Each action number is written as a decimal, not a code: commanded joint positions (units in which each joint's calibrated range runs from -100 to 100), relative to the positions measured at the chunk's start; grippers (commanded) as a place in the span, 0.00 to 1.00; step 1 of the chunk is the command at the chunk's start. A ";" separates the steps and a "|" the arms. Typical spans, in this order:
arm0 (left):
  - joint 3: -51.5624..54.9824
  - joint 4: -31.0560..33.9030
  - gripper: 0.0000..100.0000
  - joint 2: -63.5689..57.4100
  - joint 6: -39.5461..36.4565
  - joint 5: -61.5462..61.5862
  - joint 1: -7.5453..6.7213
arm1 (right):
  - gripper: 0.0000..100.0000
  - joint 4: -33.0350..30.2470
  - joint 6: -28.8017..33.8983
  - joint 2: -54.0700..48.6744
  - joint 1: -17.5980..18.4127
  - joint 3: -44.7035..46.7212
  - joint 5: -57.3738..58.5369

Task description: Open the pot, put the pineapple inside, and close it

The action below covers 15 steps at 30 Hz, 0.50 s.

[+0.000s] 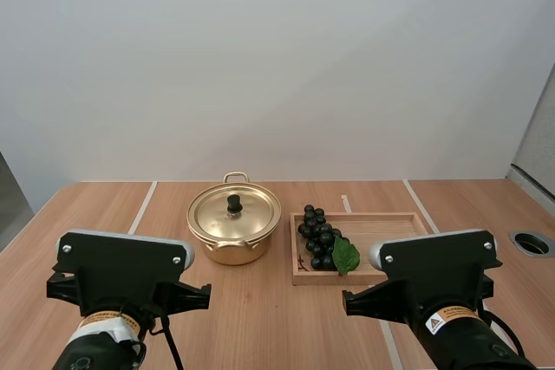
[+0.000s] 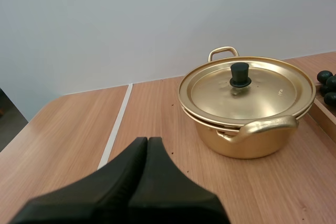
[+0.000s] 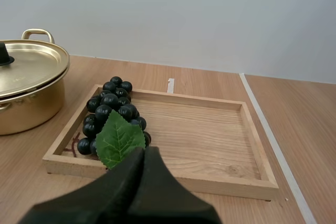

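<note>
A gold pot stands on the table with its lid on, a black knob in the lid's middle. The pot and its lid lie ahead of my left gripper, whose fingers lie together as one dark wedge. A bunch of dark grapes with a green leaf lies at the left end of a wooden tray. My right gripper is shut just in front of the grapes and the tray. No pineapple is in sight.
The pot sits close beside the tray's left side. A round hole is set in the table at the far right. Pale lines run across the wooden tabletop.
</note>
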 commanded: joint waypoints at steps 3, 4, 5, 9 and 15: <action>0.00 -0.50 0.00 -0.31 -0.25 -0.65 -0.05 | 0.00 0.14 0.31 -0.33 0.33 0.09 -1.10; 0.00 -0.50 0.00 -0.31 -0.25 -0.65 -0.05 | 0.00 0.14 0.31 -0.33 0.58 0.09 -1.10; 0.00 -0.50 0.00 -0.31 -0.25 -0.65 -0.05 | 0.00 0.14 0.31 -0.33 0.84 0.09 -1.10; 0.00 -0.50 0.00 -0.31 -0.25 -0.65 -0.05 | 0.00 0.14 0.31 -0.33 1.12 0.09 -1.10; 0.00 -0.50 0.00 -0.31 -0.24 -0.65 0.02 | 0.00 0.14 0.31 -0.33 1.12 0.09 -1.10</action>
